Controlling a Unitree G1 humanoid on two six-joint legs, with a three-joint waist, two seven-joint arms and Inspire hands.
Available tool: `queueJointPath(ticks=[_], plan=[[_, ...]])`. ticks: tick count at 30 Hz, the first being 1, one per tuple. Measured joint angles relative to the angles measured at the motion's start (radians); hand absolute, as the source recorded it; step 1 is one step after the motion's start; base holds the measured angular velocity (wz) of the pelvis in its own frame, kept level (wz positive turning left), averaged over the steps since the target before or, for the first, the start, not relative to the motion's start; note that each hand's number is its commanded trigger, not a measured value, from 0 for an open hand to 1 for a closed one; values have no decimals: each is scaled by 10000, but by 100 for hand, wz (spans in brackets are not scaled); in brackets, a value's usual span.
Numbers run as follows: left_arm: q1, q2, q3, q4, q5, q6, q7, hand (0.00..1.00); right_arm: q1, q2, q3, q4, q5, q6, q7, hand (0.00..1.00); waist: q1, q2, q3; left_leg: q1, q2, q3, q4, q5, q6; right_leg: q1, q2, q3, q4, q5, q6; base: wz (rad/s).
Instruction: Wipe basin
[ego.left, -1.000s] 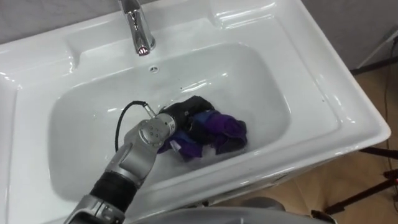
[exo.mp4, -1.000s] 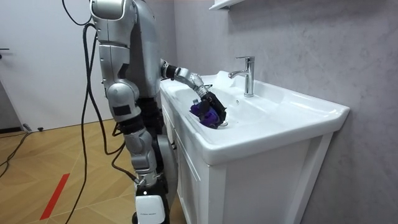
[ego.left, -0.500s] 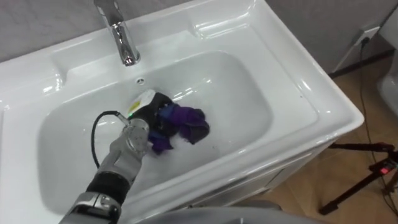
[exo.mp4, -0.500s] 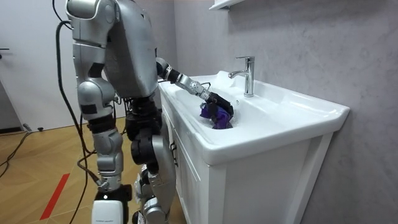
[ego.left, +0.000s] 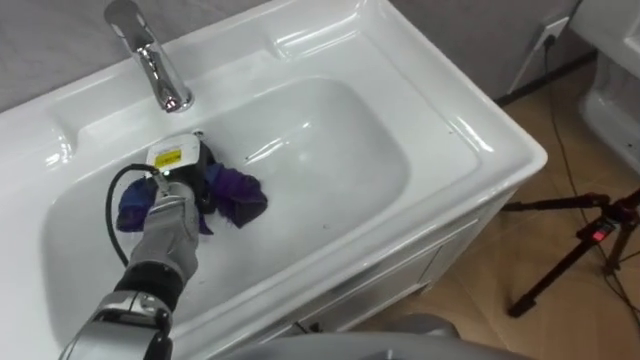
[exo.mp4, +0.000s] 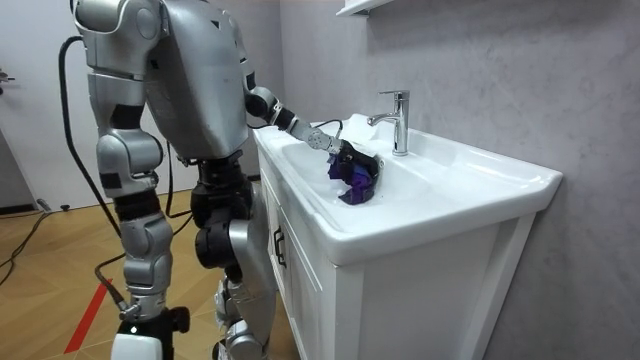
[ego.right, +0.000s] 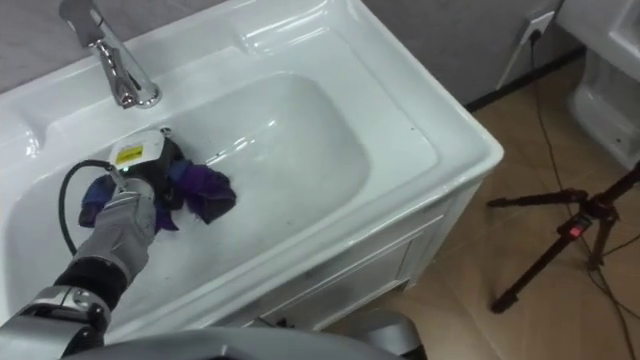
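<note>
Cloth of crumpled purple fabric (ego.left: 238, 193) sits bunched in the white ceramic basin (ego.left: 330, 135), below the chrome tap (ego.left: 150, 58). My left hand (ego.left: 192, 172) is curled round it. It looks soft, light, likely damp; I'd grip its bunched middle.

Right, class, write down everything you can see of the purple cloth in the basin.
The cloth is purple with darker folds. It looks soft and is crumpled into a loose bunch, not spread flat. It lies inside the white basin, towards its left side, just in front of the tap. The robot's left hand rests on its middle, so purple shows on both sides of the hand. As far as can be seen, its underside touches the basin's floor.
</note>
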Motion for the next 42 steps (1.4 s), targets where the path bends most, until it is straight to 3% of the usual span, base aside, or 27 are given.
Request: queueJointPath(ticks=[6,10,16,25,27,30,34,36,38,42], plan=[[-42,5,-13,-89,522,244,-483,100,-100,-48,-4,-90,-132,135,-1,0,-26,31,14,-31,26,96,15,24,-31,-79,24,3,10,10,-29,-5],[-171,6,2,-185,808,396,-1324,100,-238,-41,-42,-90,-328,200,-6,0,23,48,5,-22,25,155,5,24,-31,-93,23,28,32,11,-28,-3],[421,5,17,-941,1192,1183,-2309,100,-244,-19,-237,-198,-652,466,-25,0,187,27,-6,126,42,222,134,25,-35,0,33,47,166,-101,-81,-4],[768,5,15,-1243,1195,1757,-3004,100,-534,196,-194,-4,-555,626,-48,0,544,-156,-133,512,39,143,171,25,-35,359,-32,-32,195,-309,-87,3],[768,5,-30,-1241,1199,1761,-3012,100,-559,190,-195,-2,-522,643,-71,0,509,-181,-145,515,20,-119,184,25,-35,484,-51,-162,146,-323,-90,18],[746,60,-124,-1235,975,1776,-2964,100,-588,187,-171,-51,67,638,-267,0,519,-192,-149,496,1,-157,221,23,-37,490,-165,-314,168,-387,-91,17],[770,157,144,-1091,-939,1881,-2213,100,-591,176,-133,-128,660,616,-689,0,676,-186,-145,592,12,-177,150,26,-38,540,-78,-269,183,-406,-113,-3],[879,120,601,-1057,-1659,1713,-1793,100,-577,176,-189,-95,464,614,-789,0,868,-168,-140,650,28,-140,142,25,-38,561,-21,-200,188,-401,-120,-12],[1171,120,1313,-1058,-2309,1256,-1367,100,-398,160,-316,-199,97,570,-798,0,932,-179,-145,708,50,-106,137,25,-38,592,23,-132,193,-408,-127,-8],[1400,26,1614,-1056,-2966,1023,-626,100,-108,106,-609,-396,85,586,-786,0,1078,-182,-152,704,81,-105,142,25,-39,566,68,-87,190,-372,-172,-6]])
